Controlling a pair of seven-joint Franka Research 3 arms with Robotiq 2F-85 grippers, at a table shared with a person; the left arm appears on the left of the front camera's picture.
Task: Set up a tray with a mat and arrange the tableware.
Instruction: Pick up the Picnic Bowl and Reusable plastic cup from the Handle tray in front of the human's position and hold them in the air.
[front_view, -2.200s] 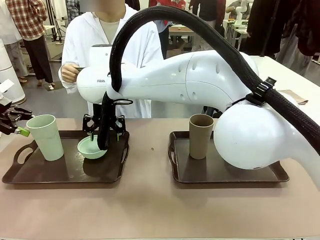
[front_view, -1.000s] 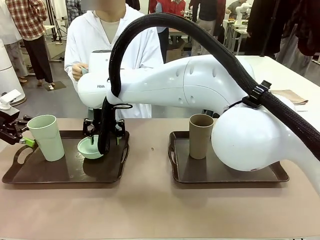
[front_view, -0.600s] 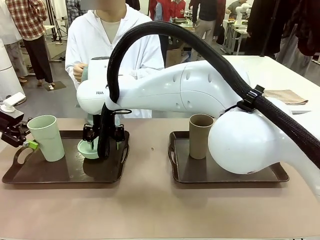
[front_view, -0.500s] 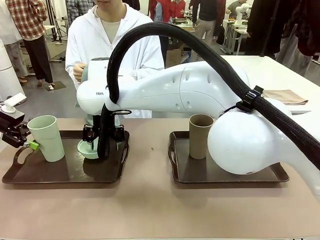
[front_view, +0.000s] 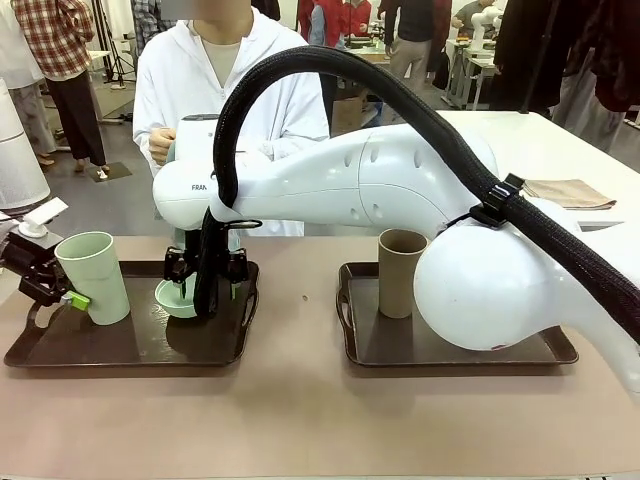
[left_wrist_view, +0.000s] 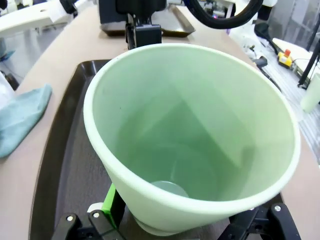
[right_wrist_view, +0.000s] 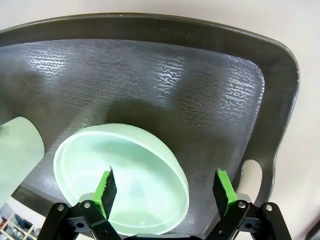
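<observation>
On the left tray (front_view: 60, 355) stand a pale green cup (front_view: 92, 276) and a pale green bowl (front_view: 176, 298). My left gripper (front_view: 55, 290) is open at the cup's lower part, and the cup (left_wrist_view: 190, 135) sits between its jaws, with a green pad (left_wrist_view: 111, 202) beside the base. My right arm reaches across to the same tray. Its gripper (right_wrist_view: 165, 187) is open over the bowl (right_wrist_view: 125, 175), one fingertip (right_wrist_view: 106, 186) inside it, the other outside the rim. A brown cup (front_view: 402, 272) stands on the right tray (front_view: 450, 350). The trays' floors are dark and textured; whether that is a mat I cannot tell.
A person in a white coat stands at the far side behind the left tray, one hand (front_view: 160, 145) raised with a small pale thing partly hidden by my arm. A blue cloth (left_wrist_view: 20, 120) shows at the table's far edge beside the left tray. My right arm's bulk spans the table's middle.
My left gripper has moved in and down until its jaws stand on either side of the green cup. My right gripper has sunk slightly over the bowl. The person's hand stayed about as high.
</observation>
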